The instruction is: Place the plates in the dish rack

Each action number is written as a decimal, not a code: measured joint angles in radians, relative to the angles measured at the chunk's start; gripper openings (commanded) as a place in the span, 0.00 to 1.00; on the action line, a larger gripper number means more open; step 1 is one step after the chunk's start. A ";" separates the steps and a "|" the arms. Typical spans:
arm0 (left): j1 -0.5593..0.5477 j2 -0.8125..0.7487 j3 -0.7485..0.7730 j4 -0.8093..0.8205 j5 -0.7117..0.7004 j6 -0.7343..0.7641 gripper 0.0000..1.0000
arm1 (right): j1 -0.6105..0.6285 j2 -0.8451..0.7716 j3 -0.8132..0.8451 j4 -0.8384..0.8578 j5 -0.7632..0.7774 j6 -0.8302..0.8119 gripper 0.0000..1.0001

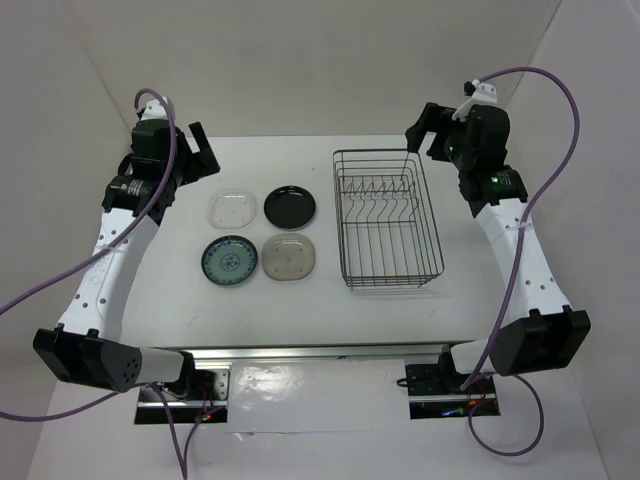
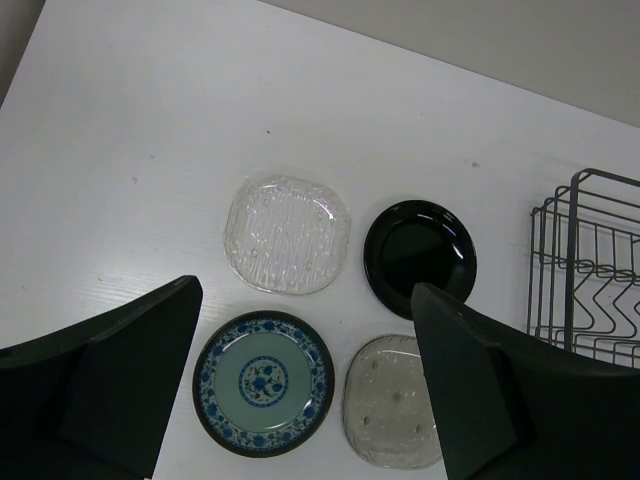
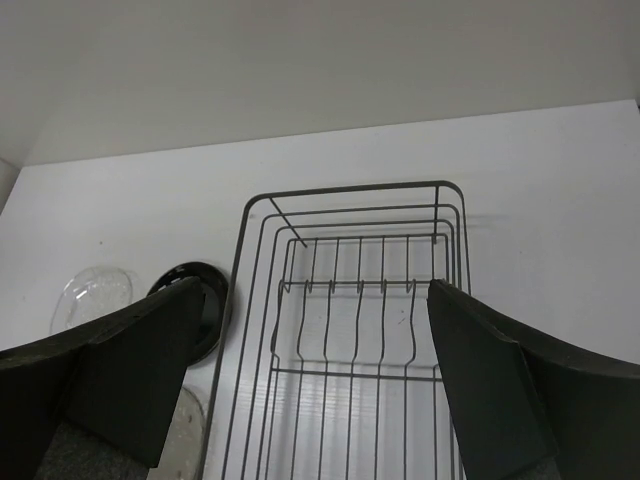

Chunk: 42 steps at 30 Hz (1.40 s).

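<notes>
Four plates lie flat in a two-by-two group on the white table, left of the dish rack [image 1: 388,218]. The clear glass plate [image 1: 231,208] is far left, the black plate [image 1: 290,206] far right, the blue-green plate [image 1: 229,260] near left, the beige plate [image 1: 290,257] near right. The rack is empty. My left gripper [image 1: 203,150] hangs open and empty high above the table's far left. Its wrist view shows the clear [image 2: 287,234], black [image 2: 420,258], blue-green [image 2: 263,383] and beige [image 2: 393,402] plates below my left gripper [image 2: 305,300]. My right gripper [image 1: 420,128] is open and empty above the rack's far end [image 3: 360,300].
White walls enclose the table at the back and both sides. The rack's upright divider prongs [image 1: 378,188] stand at its far end. Purple cables loop from both arms. In the right wrist view the black plate [image 3: 215,300] and clear plate [image 3: 92,295] show left of the rack.
</notes>
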 measured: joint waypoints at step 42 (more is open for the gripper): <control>0.181 0.709 0.003 0.071 0.034 -0.082 0.70 | 0.255 0.200 -0.257 0.330 -0.182 0.007 1.00</control>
